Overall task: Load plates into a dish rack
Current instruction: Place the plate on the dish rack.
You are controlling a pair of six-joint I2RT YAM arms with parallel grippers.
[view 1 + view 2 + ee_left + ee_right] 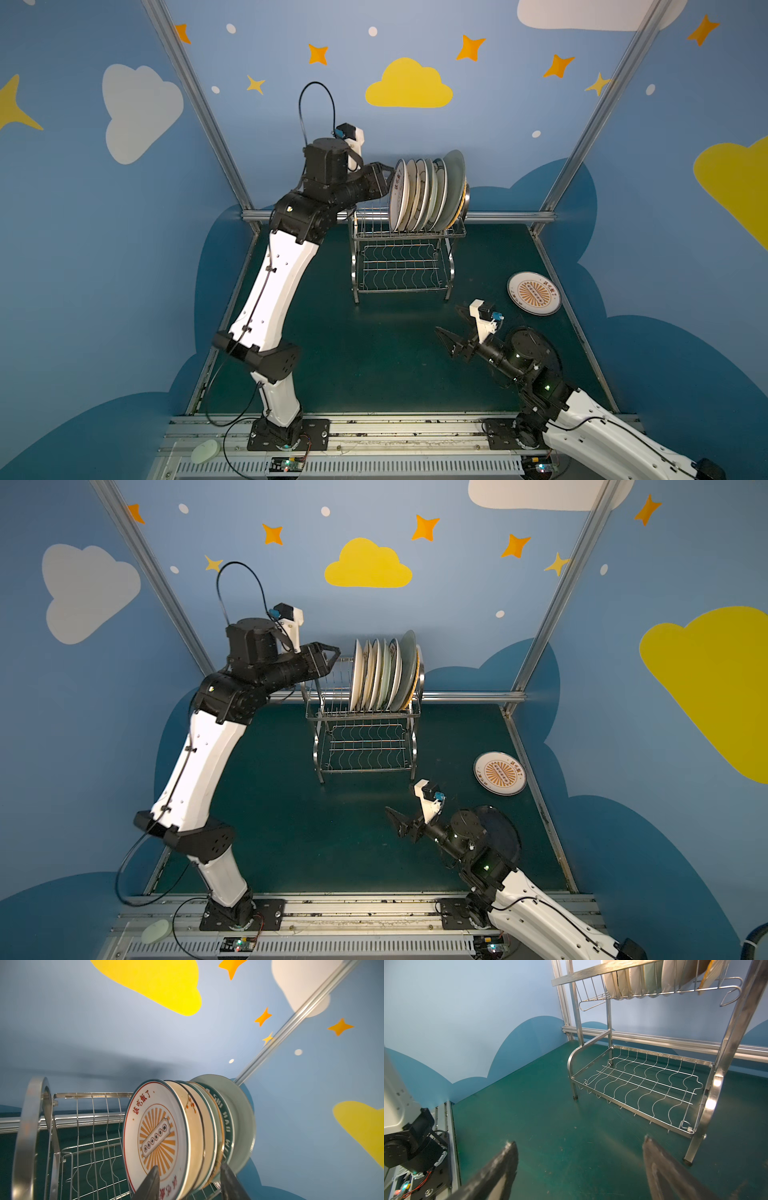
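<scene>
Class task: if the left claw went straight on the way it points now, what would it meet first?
Most likely the sunburst plate, standing nearest in the upper row of the dish rack. The left claw faces it closely, though the exact gap is unclear.

Both the left arm [274, 282] and the right arm [602, 428] have white moulded link shells joined by black joint housings. A black cable [316, 83] forms a loop over the left wrist, and thinner black cables run along the links. Each black base plate [316, 432] shows screw heads. The white camera bracket [482, 322] carries a blue connector. The fingers [500, 1167] are dark, tapered and scuffed.
</scene>
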